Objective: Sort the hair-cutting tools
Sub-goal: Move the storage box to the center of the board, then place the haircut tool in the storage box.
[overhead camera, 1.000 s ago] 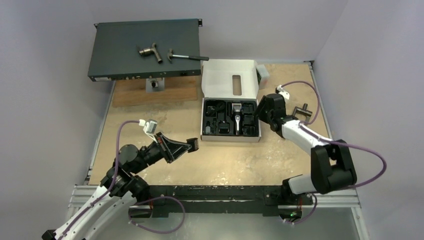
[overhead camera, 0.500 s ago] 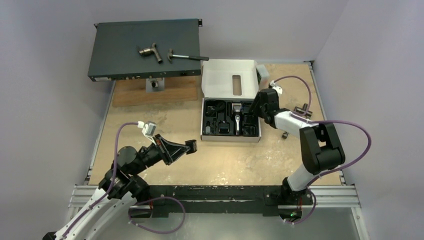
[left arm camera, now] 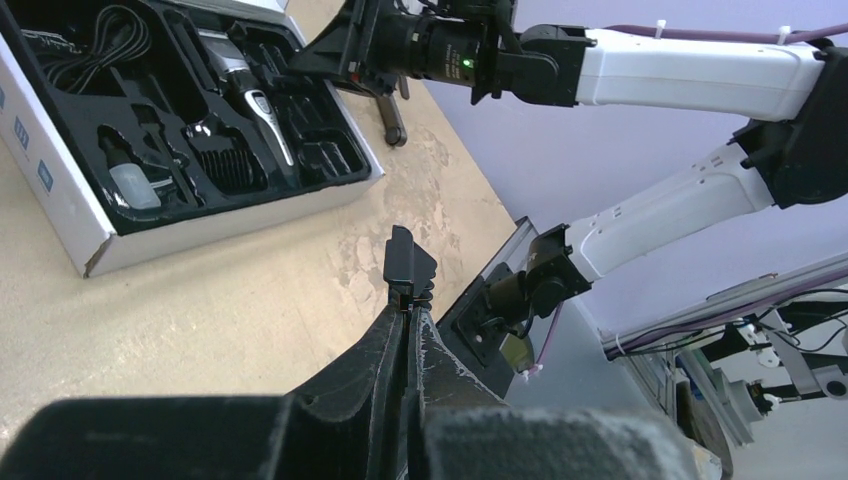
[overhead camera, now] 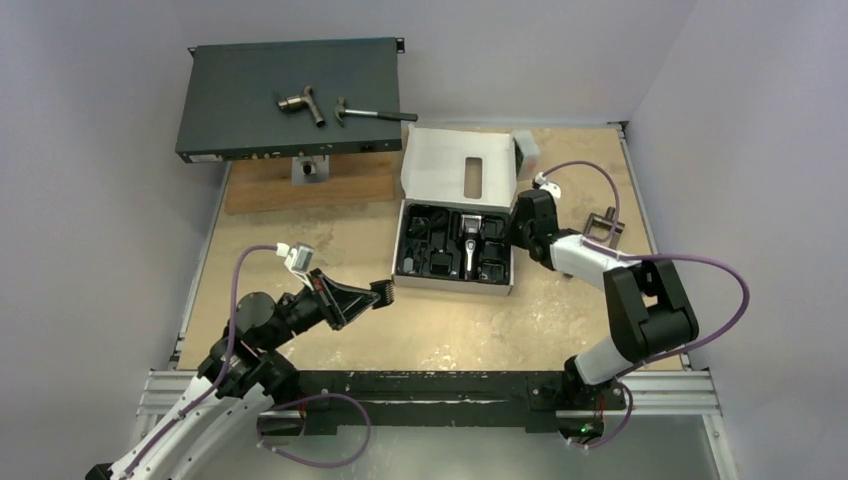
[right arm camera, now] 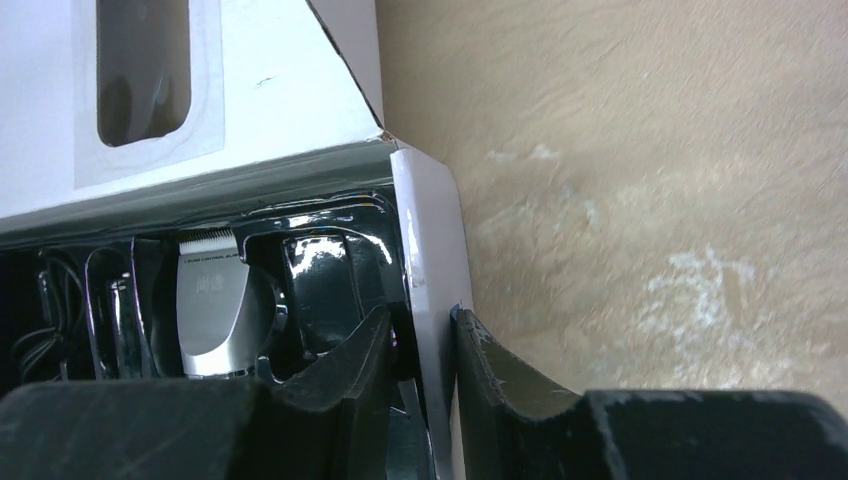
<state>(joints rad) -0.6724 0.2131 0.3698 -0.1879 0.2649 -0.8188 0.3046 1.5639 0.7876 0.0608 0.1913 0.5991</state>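
Hair clipper (overhead camera: 467, 245) in box (overhead camera: 450, 285), left pincer (left arm camera: 408, 318) clenching comb attachment (left arm camera: 408, 262), right pincer (right arm camera: 425, 325) clamping box wall, lettering unreadable.

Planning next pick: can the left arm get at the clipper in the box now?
Probably not yet: the left pincer is shut on a comb attachment. Otherwise the way looks free: the box is open, the clipper lies bare, and the right pincer clamps a side wall, clear of it.

Open tabletop (overhead camera: 450, 330) lies ahead of the left gripper (overhead camera: 372, 295); the white box (overhead camera: 450, 285) lies off to the left.
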